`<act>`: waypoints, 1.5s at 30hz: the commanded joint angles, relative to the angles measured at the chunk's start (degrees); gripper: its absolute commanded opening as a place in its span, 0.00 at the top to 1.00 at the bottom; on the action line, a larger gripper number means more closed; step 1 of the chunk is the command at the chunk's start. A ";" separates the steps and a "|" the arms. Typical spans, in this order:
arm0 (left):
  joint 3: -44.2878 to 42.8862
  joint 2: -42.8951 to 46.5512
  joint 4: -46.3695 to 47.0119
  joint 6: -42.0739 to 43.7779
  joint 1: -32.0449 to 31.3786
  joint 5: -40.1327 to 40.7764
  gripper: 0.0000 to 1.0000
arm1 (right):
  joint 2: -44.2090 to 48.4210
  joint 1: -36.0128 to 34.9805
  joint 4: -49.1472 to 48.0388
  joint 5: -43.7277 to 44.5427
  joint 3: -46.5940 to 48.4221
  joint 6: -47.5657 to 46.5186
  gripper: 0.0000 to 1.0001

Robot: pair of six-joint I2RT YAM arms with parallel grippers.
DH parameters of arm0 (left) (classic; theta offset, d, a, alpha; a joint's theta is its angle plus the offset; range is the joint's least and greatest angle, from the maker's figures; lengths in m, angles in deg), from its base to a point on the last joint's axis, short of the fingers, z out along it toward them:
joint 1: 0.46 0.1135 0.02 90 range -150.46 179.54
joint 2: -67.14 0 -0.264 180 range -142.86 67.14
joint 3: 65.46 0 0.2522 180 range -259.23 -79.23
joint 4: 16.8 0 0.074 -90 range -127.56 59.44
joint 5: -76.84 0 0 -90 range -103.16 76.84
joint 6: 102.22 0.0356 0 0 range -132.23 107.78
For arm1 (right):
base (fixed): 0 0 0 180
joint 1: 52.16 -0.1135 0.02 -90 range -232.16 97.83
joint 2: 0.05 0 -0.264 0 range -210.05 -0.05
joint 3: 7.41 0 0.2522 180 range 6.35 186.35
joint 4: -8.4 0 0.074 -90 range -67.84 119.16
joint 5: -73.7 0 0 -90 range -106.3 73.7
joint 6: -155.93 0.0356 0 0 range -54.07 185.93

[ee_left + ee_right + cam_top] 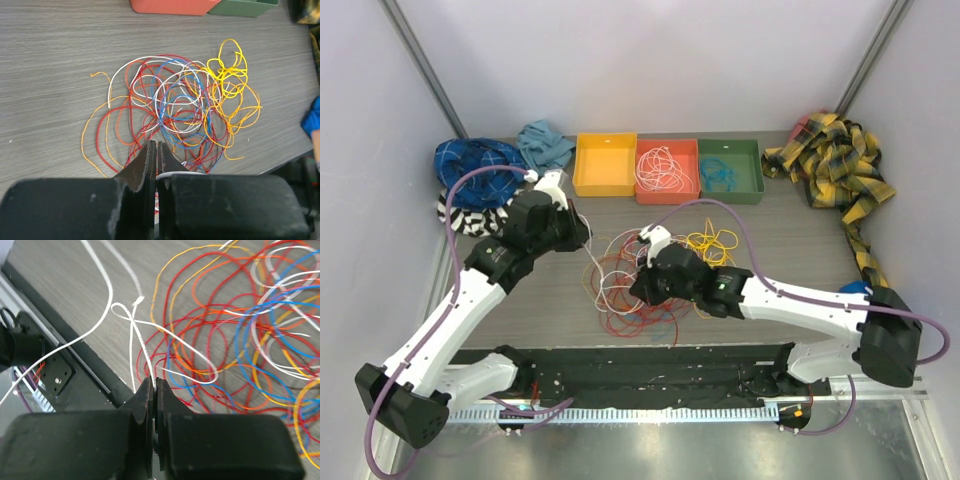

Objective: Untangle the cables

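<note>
A tangle of red, orange, blue, white and yellow cables lies on the grey table and also shows in the left wrist view and the right wrist view. A yellow cable bunch sits at its right edge. My left gripper is above the tangle's left side; in its wrist view the gripper is shut on a white cable. My right gripper is over the tangle's middle; in its wrist view the gripper is shut on a white cable near the table's front edge.
At the back stand a yellow bin, a red bin holding a white cable and a green bin holding a blue cable. Blue and striped cloths lie at back left, a yellow plaid cloth at right. A black strip runs along the front edge.
</note>
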 commanded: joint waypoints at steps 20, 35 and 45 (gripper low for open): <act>-11.64 -4.89 6.72 -2.99 -1.74 -10.33 1.00 | -3.54 -2.62 -13.17 3.98 9.85 -4.47 0.61; -17.88 -6.74 6.12 -3.87 -3.50 -13.84 1.00 | -3.62 -2.44 -17.38 15.23 6.60 -5.79 0.32; -17.53 -3.31 3.65 -3.25 -3.68 -12.79 1.00 | -5.38 -1.91 -19.94 13.83 5.90 -5.09 0.56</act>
